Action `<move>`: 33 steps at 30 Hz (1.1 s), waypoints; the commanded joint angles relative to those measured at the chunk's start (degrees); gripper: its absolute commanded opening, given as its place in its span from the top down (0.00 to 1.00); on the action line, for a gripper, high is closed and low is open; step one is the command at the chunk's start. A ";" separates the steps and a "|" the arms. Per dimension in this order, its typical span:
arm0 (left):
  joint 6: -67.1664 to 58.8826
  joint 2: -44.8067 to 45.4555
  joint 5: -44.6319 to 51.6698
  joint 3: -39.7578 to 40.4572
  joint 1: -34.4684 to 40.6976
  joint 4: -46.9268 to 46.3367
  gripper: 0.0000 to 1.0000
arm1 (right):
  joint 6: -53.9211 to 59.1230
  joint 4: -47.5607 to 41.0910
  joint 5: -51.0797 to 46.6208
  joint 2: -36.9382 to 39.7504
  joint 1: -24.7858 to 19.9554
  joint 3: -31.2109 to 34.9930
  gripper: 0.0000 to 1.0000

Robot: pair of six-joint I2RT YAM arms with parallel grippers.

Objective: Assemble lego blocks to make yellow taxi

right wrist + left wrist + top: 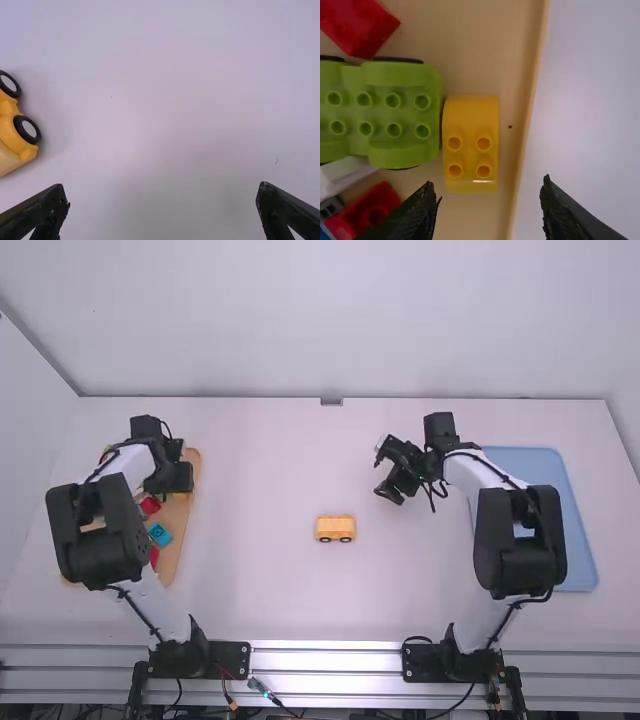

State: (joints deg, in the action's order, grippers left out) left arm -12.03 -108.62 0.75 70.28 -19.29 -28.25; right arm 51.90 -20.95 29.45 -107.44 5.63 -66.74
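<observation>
Counter underneath; right of the yellow car, a blue tray partly hidden by the right arm. Left of the car, the left arm blocks part of a wooden board. Left gripper, left of the car, and right gripper, right of it: fingers apart, empty. Left of the car: a cut-off green base, then a yellow block.
</observation>
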 commanded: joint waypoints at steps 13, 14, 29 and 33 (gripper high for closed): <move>-3.26 0.61 8.92 -3.76 -5.73 3.50 0.48 | -0.07 -0.11 0.55 1.46 0.20 -0.74 0.01; -3.98 0.61 9.62 -3.93 -5.68 3.69 0.48 | -0.09 -0.11 0.57 1.46 0.20 -0.74 0.01; -4.33 0.61 10.16 -9.27 -5.40 12.37 0.51 | -1.14 0.11 0.76 1.46 0.09 -0.74 0.01; -4.28 0.61 10.23 -10.60 -5.44 15.23 0.53 | -1.11 -0.11 0.74 1.46 0.09 -0.74 0.01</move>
State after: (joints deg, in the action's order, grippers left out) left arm -15.75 -108.62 11.18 60.86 -24.49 -13.32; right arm 51.13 -20.82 29.61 -107.44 5.63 -66.74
